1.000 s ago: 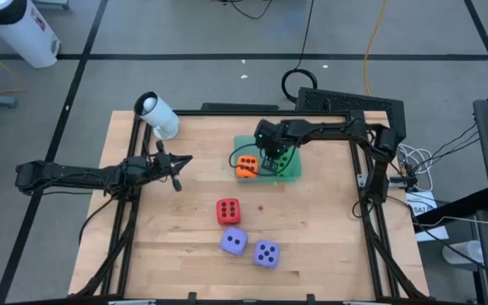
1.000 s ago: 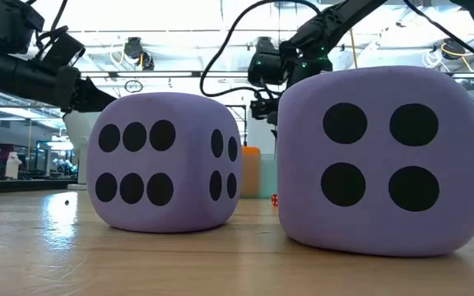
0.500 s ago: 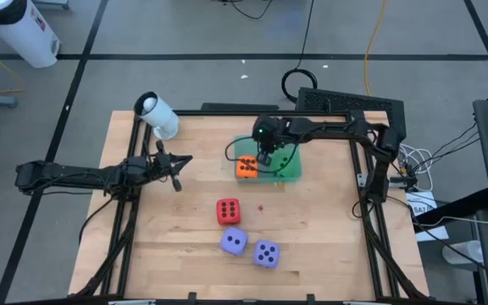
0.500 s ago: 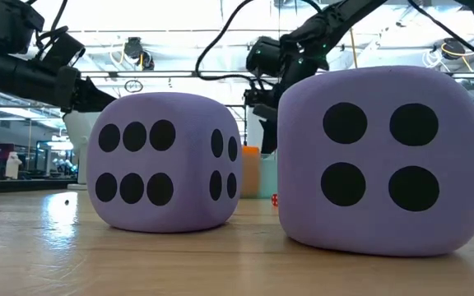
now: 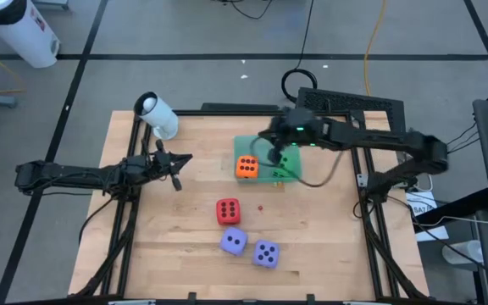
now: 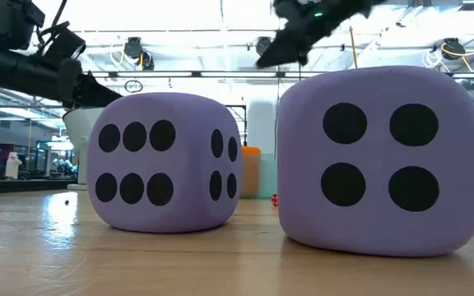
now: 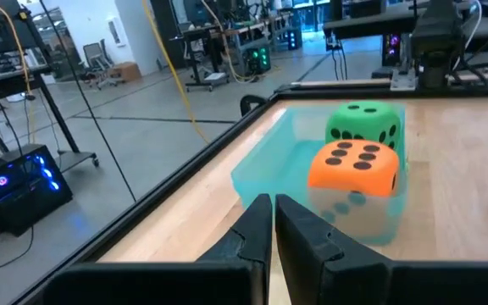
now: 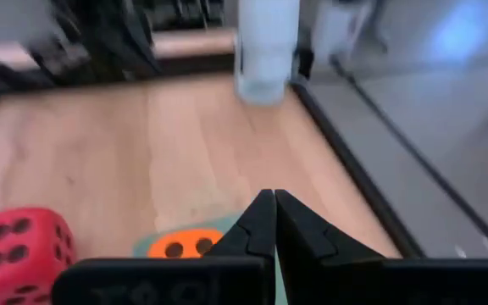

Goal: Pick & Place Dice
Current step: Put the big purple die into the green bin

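Fingers of the right end effector are pressed together with nothing between them; it hangs above the green tray near the bench's far edge, over the green die and just beside the orange die. In the right wrist view the two dark fingers meet tip to tip, with the orange die's top showing just past them and the red die off to one side. The left end effector waits over the bench's left edge, its fingers clenched and empty, pointing toward the tray.

The orange die sits in the tray's near-left part with six dark pips up; the green die stands close by on its right in the same tray, whether touching cannot be told. The red die lies on bare wood about mid-bench, apart from the tray. The two lavender dice rest side by side near the bench's front edge, close but not touching. All look like soft, round-cornered cubes. A white cylinder lies at the far-left corner.
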You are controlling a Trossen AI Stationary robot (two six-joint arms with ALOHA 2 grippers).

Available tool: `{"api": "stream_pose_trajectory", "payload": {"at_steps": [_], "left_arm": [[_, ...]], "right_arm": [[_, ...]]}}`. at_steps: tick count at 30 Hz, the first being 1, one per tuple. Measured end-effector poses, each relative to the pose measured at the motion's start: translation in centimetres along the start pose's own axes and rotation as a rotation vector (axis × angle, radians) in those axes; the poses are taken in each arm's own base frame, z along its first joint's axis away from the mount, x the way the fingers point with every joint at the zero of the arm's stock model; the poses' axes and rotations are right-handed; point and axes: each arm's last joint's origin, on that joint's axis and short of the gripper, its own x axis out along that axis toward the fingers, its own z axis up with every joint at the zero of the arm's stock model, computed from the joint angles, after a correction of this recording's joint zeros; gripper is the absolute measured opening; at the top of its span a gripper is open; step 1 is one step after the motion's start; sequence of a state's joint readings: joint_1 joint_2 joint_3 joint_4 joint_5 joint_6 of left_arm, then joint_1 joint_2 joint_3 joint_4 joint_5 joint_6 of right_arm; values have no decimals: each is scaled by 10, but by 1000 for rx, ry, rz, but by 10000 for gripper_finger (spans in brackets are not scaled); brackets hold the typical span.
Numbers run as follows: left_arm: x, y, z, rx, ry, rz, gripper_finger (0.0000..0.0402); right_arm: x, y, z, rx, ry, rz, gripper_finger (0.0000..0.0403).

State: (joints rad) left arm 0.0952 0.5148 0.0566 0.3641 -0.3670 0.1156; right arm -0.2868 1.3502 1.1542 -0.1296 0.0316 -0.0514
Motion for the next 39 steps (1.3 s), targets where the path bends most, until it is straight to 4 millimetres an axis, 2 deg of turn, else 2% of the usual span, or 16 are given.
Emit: {"api": "stream_pose_trajectory", "payload": {"at_steps": [4, 9, 13, 19, 22, 26, 33, 39], "left_arm": [[0, -1, 0, -19, 0, -30, 31], [-1, -3, 1, 11, -15, -121, 31], [0, -4, 8, 31, -24, -163, 31], [4, 3, 44, 36, -40, -135, 31], [4, 7, 62, 46, -86, -116, 31], [5, 11, 72, 40, -115, -119, 31], [7, 9, 70, -95, -93, -221, 31], [14, -7, 64, -145, -24, -332, 30]], "right_arm": [[-30, -12, -21, -3, -231, 66, 0], [-46, -24, -55, 15, -406, 182, 0], [-43, -25, -81, 25, -372, 223, 0], [-40, -23, -106, 37, -325, 222, 0], [-40, -22, -113, 64, -342, 221, 0], [-40, -20, -119, 115, -322, 239, 0], [-39, -7, -134, 124, -295, 294, 0], [-43, 26, -138, 104, -328, 426, 0]]}}
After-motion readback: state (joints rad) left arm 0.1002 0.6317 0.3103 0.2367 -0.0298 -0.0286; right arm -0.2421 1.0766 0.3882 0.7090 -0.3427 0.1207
